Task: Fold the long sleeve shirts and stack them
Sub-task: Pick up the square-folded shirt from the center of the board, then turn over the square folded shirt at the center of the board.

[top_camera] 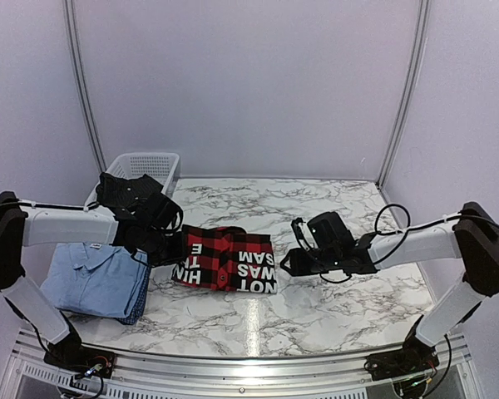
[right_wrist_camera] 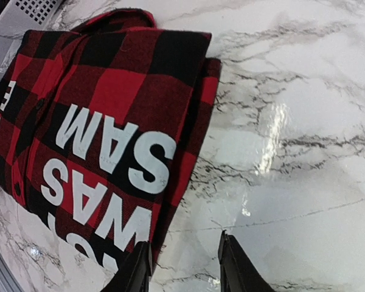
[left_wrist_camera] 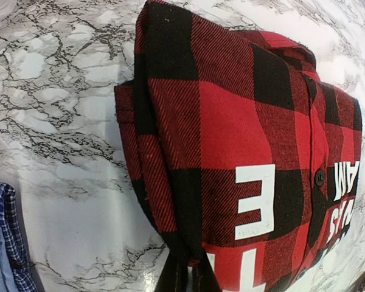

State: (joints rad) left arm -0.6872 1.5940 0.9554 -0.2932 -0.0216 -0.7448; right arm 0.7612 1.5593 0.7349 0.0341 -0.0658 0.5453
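The red-and-black flannel shirt (top_camera: pixel 224 259) lies folded at the middle of the marble table, white lettering up. My left gripper (top_camera: pixel 162 241) is at its left end, shut on a pinch of the shirt's edge (left_wrist_camera: pixel 188 271); the folded cloth (left_wrist_camera: pixel 231 121) fills the left wrist view. My right gripper (top_camera: pixel 289 262) is just off the shirt's right end. It stands open over bare marble (right_wrist_camera: pixel 184 246), with its left fingertip (right_wrist_camera: pixel 141 258) beside the shirt's edge (right_wrist_camera: pixel 109 103). The light blue shirt (top_camera: pixel 91 278) lies folded at the table's left front.
A white mesh basket (top_camera: pixel 145 162) holding dark cloth stands at the back left, behind my left arm. A blue plaid garment (top_camera: pixel 137 301) shows under the light blue shirt. Bare marble table (top_camera: pixel 316 307) stretches to the right and front.
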